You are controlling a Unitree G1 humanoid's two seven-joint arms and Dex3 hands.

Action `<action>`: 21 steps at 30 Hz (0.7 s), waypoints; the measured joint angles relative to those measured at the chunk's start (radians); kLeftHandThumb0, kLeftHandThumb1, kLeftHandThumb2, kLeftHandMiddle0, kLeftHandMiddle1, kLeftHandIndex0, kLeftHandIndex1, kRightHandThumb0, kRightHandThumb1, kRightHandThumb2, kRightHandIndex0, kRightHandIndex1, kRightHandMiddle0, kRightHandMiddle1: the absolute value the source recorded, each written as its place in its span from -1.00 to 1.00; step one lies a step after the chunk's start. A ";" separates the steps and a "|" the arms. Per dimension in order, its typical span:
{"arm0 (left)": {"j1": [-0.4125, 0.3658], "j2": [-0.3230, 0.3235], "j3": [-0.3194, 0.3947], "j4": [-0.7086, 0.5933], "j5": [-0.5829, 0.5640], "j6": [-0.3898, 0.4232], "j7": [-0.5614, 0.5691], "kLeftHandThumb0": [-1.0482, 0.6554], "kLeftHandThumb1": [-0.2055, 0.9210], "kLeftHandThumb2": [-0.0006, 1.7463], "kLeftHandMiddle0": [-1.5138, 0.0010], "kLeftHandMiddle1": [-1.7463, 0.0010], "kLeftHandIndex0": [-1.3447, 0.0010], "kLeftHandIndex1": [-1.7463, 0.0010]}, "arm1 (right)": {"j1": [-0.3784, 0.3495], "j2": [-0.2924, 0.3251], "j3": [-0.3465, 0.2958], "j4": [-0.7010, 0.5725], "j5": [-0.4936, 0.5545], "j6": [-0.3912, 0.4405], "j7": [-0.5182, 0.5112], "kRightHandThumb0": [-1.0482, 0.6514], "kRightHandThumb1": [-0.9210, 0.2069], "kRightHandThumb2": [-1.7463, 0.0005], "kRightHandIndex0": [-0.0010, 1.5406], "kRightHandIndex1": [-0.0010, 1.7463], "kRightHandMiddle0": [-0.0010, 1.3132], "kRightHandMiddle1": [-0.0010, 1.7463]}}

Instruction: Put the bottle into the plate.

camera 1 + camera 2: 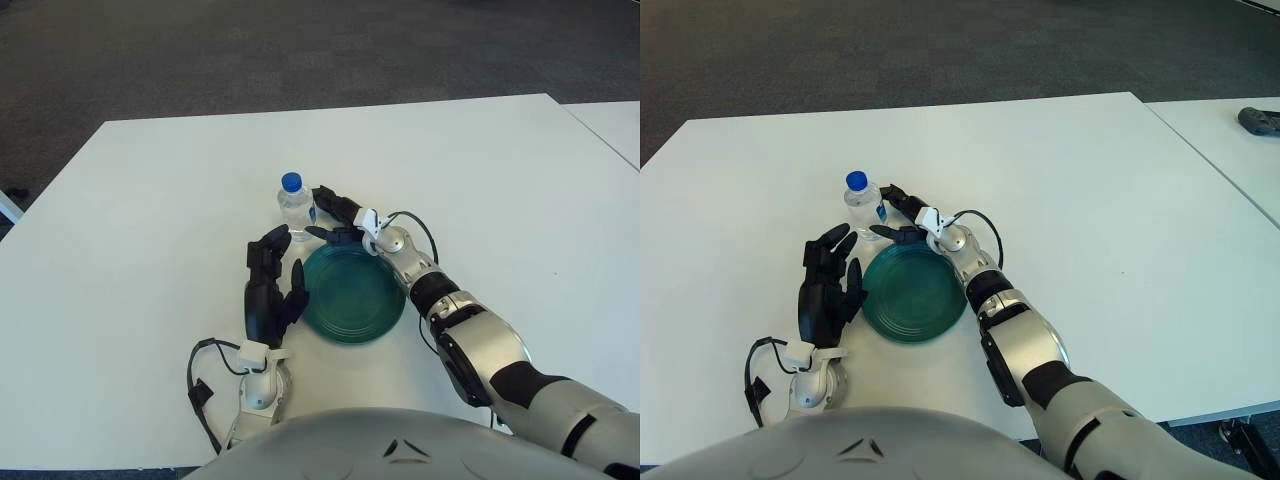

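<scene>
Blue-capped clear bottle (pixel 295 205) stands upright just beyond teal plate (pixel 353 294).

Clear, glossy plastic bottle (pixel 296 207) with blue cap, just beyond smooth, shiny green plate (pixel 352 292). Matt white surface (pixel 150 200) underneath. Matt black fingers on left hand (pixel 271 290) beside plate.
</scene>
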 measured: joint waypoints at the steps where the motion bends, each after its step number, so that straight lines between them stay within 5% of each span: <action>1: 0.000 0.000 -0.001 0.000 0.000 0.002 0.009 -0.40 0.94 -0.41 0.43 0.33 0.83 -0.13 | -0.001 0.000 -0.001 0.001 0.000 0.000 0.000 -1.00 -1.00 0.45 -0.59 -0.83 -1.00 -0.35; 21: -0.003 0.003 -0.011 0.000 0.002 0.096 0.109 -0.62 1.00 -0.61 0.42 0.58 0.94 -0.07 | -0.002 -0.001 -0.020 0.022 -0.001 -0.022 -0.022 -1.00 -1.00 0.34 -0.62 -0.81 -1.00 -0.34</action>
